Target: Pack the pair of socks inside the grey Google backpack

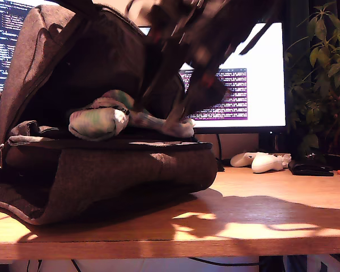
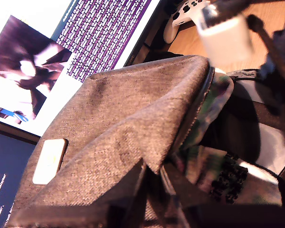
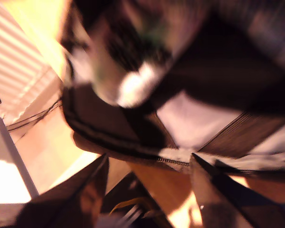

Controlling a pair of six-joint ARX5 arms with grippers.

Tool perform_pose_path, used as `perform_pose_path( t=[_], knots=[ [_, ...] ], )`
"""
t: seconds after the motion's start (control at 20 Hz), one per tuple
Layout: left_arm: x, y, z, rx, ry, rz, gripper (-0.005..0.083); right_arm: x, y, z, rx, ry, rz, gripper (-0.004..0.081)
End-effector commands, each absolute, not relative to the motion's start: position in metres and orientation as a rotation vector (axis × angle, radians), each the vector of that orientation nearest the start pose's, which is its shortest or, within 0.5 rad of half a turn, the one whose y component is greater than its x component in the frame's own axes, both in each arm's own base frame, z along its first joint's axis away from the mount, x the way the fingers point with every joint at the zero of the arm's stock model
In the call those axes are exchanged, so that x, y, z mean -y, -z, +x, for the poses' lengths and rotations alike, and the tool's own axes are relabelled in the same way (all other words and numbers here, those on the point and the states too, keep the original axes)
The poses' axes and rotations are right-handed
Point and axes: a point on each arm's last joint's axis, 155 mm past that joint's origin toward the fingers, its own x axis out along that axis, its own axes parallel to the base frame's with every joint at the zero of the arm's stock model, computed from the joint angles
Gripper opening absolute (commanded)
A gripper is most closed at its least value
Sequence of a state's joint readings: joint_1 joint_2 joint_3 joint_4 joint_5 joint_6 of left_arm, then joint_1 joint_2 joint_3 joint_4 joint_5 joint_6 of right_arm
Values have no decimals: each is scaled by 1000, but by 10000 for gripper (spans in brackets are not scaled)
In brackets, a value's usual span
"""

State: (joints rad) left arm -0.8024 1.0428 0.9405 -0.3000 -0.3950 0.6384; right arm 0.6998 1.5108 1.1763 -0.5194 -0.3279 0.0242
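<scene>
Grey backpack (image 1: 102,175) holding socks (image 1: 99,122) — monitor (image 1: 260,85) behind

Wooden desk (image 1: 260,226), sunlit in patches. Resting on it: the grey Google backpack (image 1: 130,181), lying on its side. Well apart from the backpack, toward the exterior view's right: a white game controller (image 1: 262,161), with a flat black object (image 1: 310,168) just beside it. Behind the backpack, a monitor (image 1: 260,79) on a dark stand.
</scene>
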Motion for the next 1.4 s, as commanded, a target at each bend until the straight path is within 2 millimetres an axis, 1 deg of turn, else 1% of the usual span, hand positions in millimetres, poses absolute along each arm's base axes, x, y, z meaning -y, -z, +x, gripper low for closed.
perform_pose_path(
  t=[0.0, 0.1, 0.15, 0.2, 0.3, 0.4, 0.45, 0.6, 0.75, 0.9, 1.05, 1.15, 1.2, 1.25, 1.3, 1.35],
  knots=[
    [207, -306, 302, -127, 468, 800, -21, -311, -159, 281, -879, -952, -166, 305],
    [208, -306, 302, -127, 468, 797, -21, -316, -160, 285, -854, -960, -163, 85],
    [208, -306, 302, -127, 467, 796, -21, -320, -160, 289, -837, -964, -161, -3],
    [208, -307, 302, -125, 467, 795, -21, -326, -160, 291, -817, -973, -161, -11],
    [208, -313, 303, -114, 463, 784, -21, -337, -152, 295, -803, -986, -169, -11],
    [208, -326, 303, -94, 457, 771, -21, -341, -143, 303, -785, -983, -201, -11],
    [208, -335, 303, -79, 452, 762, -21, -345, -144, 307, -765, -987, -199, -11],
    [208, -362, 301, -36, 446, 733, -21, -356, -161, 318, -666, -1001, -173, -11],
    [207, -379, 297, -19, 453, 722, -21, -367, -183, 330, -564, -1004, -126, -11],
    [204, -379, 294, -41, 460, 736, -21, -378, -211, 339, -460, -1018, -48, -11],
    [204, -380, 293, -45, 464, 739, -21, -388, -230, 338, -398, -1045, -10, -11],
    [206, -385, 290, -34, 471, 735, -21, -394, -245, 343, -325, -1026, 5, -12],
    [207, -388, 289, -27, 473, 731, -21, -399, -246, 345, -305, -1024, 10, -12],
    [208, -391, 288, -21, 476, 728, -21, -406, -240, 344, -318, -1033, 11, -12],
    [208, -393, 288, -18, 476, 727, -21, -411, -226, 343, -350, -1039, 0, -12],
    [208, -393, 287, -18, 475, 727, -21, -412, -212, 345, -386, -1029, -11, -12]
  ],
)
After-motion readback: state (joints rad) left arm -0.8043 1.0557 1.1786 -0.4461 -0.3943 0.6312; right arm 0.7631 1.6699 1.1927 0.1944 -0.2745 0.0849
